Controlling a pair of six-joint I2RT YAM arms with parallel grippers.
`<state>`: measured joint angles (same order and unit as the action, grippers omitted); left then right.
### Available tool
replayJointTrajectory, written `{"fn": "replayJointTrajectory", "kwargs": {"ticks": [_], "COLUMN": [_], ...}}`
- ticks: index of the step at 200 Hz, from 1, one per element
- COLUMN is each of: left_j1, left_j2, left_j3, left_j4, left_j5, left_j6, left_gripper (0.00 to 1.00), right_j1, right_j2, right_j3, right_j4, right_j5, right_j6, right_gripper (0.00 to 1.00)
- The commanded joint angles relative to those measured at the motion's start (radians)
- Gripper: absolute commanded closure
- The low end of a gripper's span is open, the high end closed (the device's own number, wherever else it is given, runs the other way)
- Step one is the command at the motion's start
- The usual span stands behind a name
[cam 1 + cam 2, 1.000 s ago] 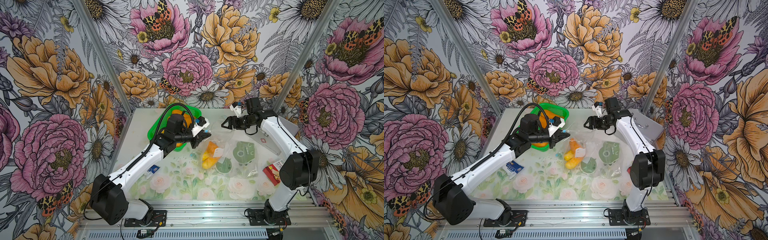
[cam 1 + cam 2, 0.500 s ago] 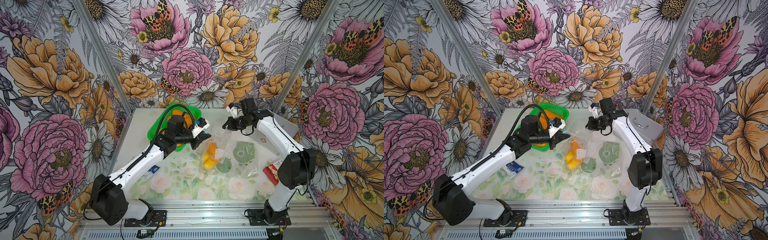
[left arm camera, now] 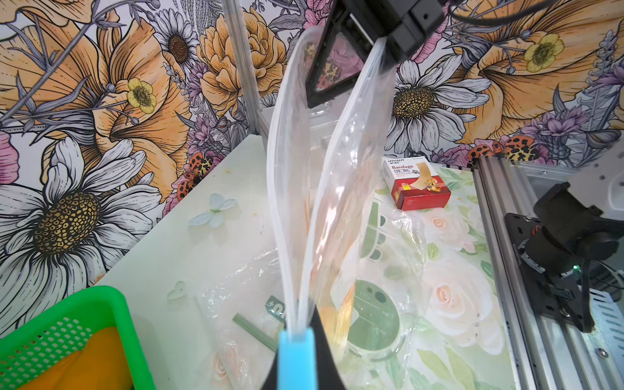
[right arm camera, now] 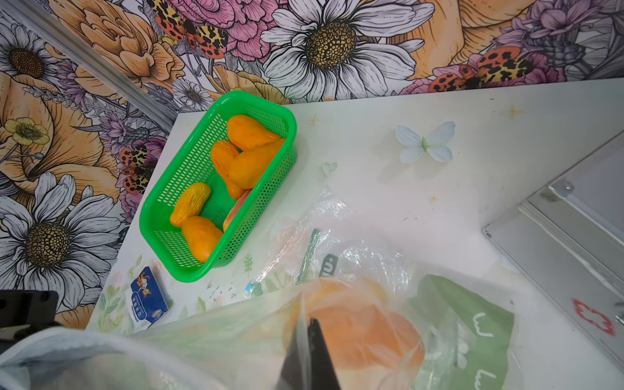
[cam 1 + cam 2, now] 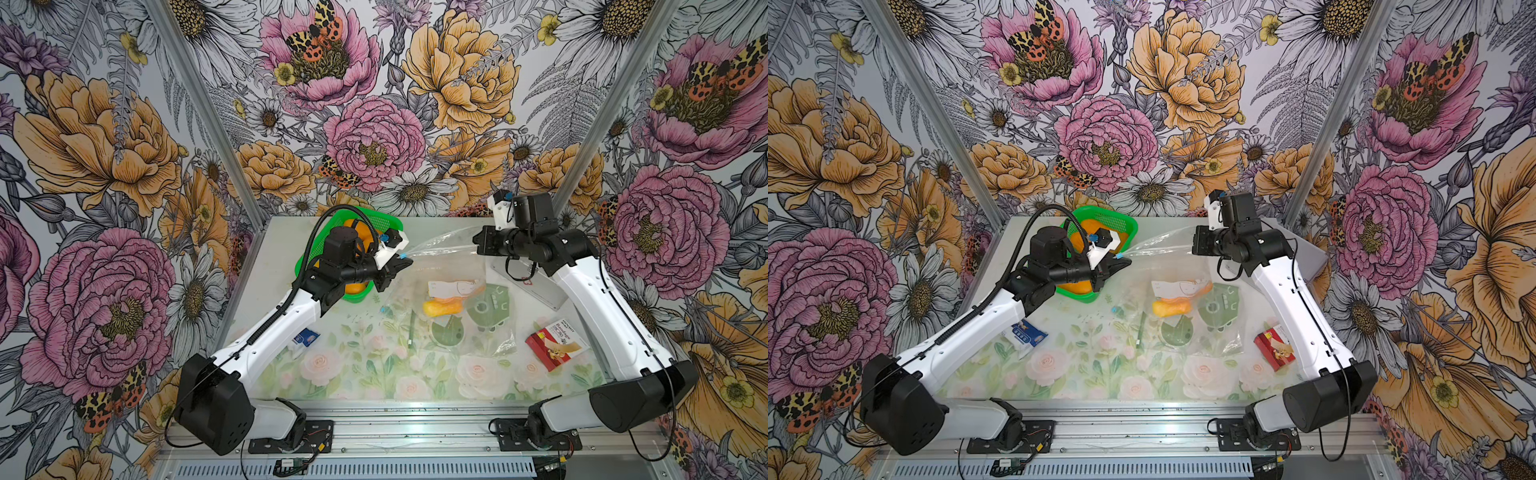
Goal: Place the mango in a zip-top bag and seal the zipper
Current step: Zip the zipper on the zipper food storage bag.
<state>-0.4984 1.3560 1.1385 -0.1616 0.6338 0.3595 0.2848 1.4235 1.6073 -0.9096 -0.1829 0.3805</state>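
I have both grippers pinched tight on the bag [image 5: 436, 253]. The left gripper [image 5: 400, 261] clamps one end of the zipper and the right gripper [image 5: 477, 246] the other, with the rim stretched in the air between them. In the left wrist view the two zipper lips bow apart, so the mouth is not sealed. The mango [image 5: 441, 308] lies inside the bag down on the table, lower than the rim, between my two grippers and clear of both. Other mangoes sit in the basket [image 5: 384, 217] behind the left gripper.
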Motion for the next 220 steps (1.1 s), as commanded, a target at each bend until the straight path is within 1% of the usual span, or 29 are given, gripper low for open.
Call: {"fn": "replayJointTrajectory", "kwargs": {"ticks": [1, 9, 26, 41, 55, 69, 78, 91, 107, 120, 142, 151, 166, 180, 188, 205, 220], "left_j1": [0.049, 0.061, 0.078, 0.077, 0.067, 0.049, 0.039, 0.031, 0.027, 0.027, 0.033, 0.041, 0.055, 0.055, 0.053, 0.046, 0.04], "left_j2": [0.008, 0.017, 0.029, 0.035, 0.037, 0.036, 0.033, 0.023, 0.003, -0.014, -0.021, -0.016, -0.001, 0.017, 0.028, 0.045, 0.055], "left_j3": [-0.022, -0.022, -0.025, -0.027, -0.036, -0.052, -0.062, -0.073, -0.09, -0.1, -0.098, -0.09, -0.072, -0.048, -0.038, -0.028, -0.02], "left_j4": [0.003, 0.01, 0.035, 0.045, 0.056, 0.058, 0.057, 0.061, 0.09, 0.129, 0.183, 0.201, 0.228, 0.234, 0.234, 0.234, 0.235], "left_j5": [0.005, 0.01, 0.049, 0.103, 0.137, 0.141, 0.138, 0.136, 0.126, 0.113, 0.048, 0.041, 0.079, 0.131, 0.15, 0.16, 0.159], "left_j6": [0.009, -0.006, -0.05, -0.072, -0.088, -0.089, -0.091, -0.093, -0.103, -0.115, -0.125, -0.133, -0.157, -0.169, -0.169, -0.164, -0.161], "left_gripper": [1.0, 1.0, 0.84, 0.73, 0.66, 0.61, 0.56, 0.41, 0.38, 0.38, 0.34, 0.33, 0.34, 0.41, 0.48, 0.68, 0.8], "right_j1": [0.015, 0.025, 0.045, 0.062, 0.07, 0.074, 0.076, 0.077, 0.079, 0.078, 0.079, 0.079, 0.08, 0.08, 0.081, 0.08, 0.08], "right_j2": [-0.05, -0.072, -0.102, -0.114, -0.117, -0.116, -0.114, -0.112, -0.111, -0.112, -0.115, -0.116, -0.118, -0.123, -0.125, -0.13, -0.134], "right_j3": [-0.055, -0.078, -0.125, -0.165, -0.195, -0.205, -0.202, -0.194, -0.187, -0.182, -0.175, -0.173, -0.17, -0.168, -0.167, -0.161, -0.155], "right_j4": [-0.028, -0.026, -0.022, -0.002, 0.019, 0.03, 0.033, 0.033, 0.033, 0.034, 0.034, 0.034, 0.032, 0.033, 0.033, 0.032, 0.031], "right_j5": [0.178, 0.209, 0.258, 0.278, 0.28, 0.28, 0.278, 0.275, 0.27, 0.264, 0.245, 0.239, 0.232, 0.23, 0.229, 0.229, 0.229], "right_j6": [0.061, 0.079, 0.116, 0.141, 0.162, 0.171, 0.172, 0.168, 0.164, 0.163, 0.158, 0.155, 0.152, 0.15, 0.15, 0.143, 0.135], "right_gripper": [1.0, 1.0, 1.0, 1.0, 1.0, 1.0, 1.0, 1.0, 1.0, 1.0, 1.0, 1.0, 1.0, 1.0, 1.0, 1.0, 0.98]}}
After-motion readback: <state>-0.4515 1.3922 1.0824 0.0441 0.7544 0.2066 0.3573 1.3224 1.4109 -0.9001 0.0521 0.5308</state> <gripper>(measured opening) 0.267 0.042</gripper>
